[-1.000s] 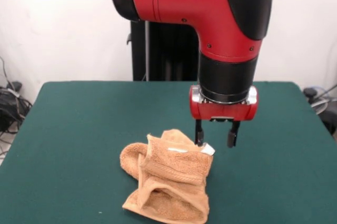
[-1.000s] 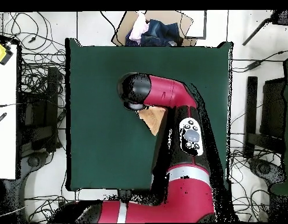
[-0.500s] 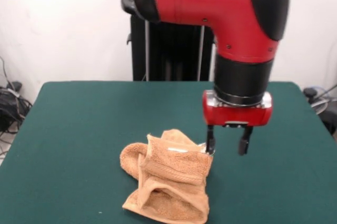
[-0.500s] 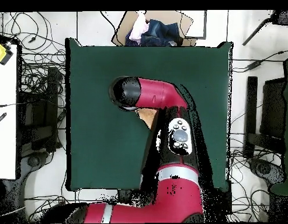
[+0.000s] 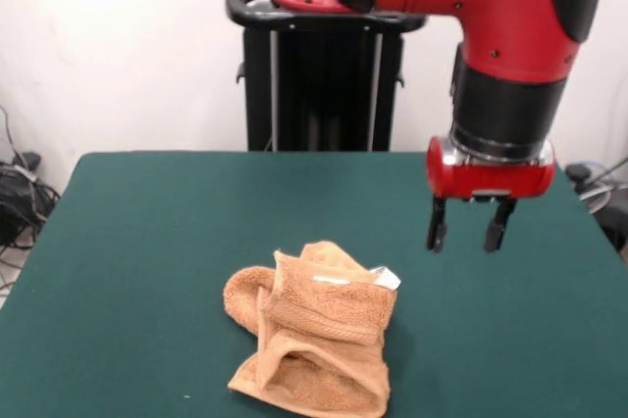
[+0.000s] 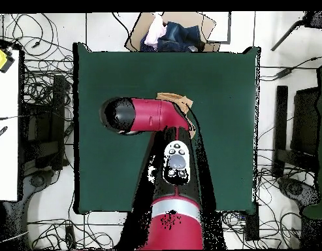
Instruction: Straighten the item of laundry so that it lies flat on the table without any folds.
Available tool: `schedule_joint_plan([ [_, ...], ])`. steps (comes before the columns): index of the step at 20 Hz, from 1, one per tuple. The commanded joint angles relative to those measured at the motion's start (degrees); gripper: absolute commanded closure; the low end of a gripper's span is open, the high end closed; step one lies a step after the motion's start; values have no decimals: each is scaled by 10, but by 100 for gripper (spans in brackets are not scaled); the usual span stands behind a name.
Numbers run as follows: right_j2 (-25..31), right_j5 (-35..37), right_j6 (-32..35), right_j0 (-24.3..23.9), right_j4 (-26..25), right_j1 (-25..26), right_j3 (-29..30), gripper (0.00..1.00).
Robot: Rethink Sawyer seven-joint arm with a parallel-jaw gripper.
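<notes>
The item of laundry [image 5: 316, 338] is an orange-tan towel, bunched and folded over itself on the green table [image 5: 147, 241], near its front edge in the front view. A small white tag [image 5: 388, 279] sticks out at the towel's upper right corner. My gripper [image 5: 464, 233] hangs open in the air, up and to the right of the towel, holding nothing. In the overhead view the arm [image 6: 147, 116] covers most of the towel; only a tan strip of the towel [image 6: 178, 101] shows beyond it. The gripper itself is hidden there under the arm.
A black stand [image 5: 319, 84] rises behind the table. Cables [image 5: 20, 192] lie on the floor at the left. In the overhead view a cardboard box with clothes [image 6: 171, 33] sits beyond the table's top edge, and cables surround the table.
The gripper has moved away from the towel's tagged corner, rising and shifting right in the front view. The towel stays as it was, crumpled.
</notes>
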Motion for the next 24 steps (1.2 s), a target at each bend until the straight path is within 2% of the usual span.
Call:
schedule_joint_plan([
  [1, -20, 127, 116, 12, 18, -42, 77, 0],
  [5, -21, 141, 112, 9, 12, -56, 74, 0],
  [10, -14, 112, 108, -1, 7, -57, 86, 0],
  [14, -8, 93, 93, -20, 7, -61, 100, 0],
  [24, 15, 90, 30, -80, -12, -49, 85, 0],
])
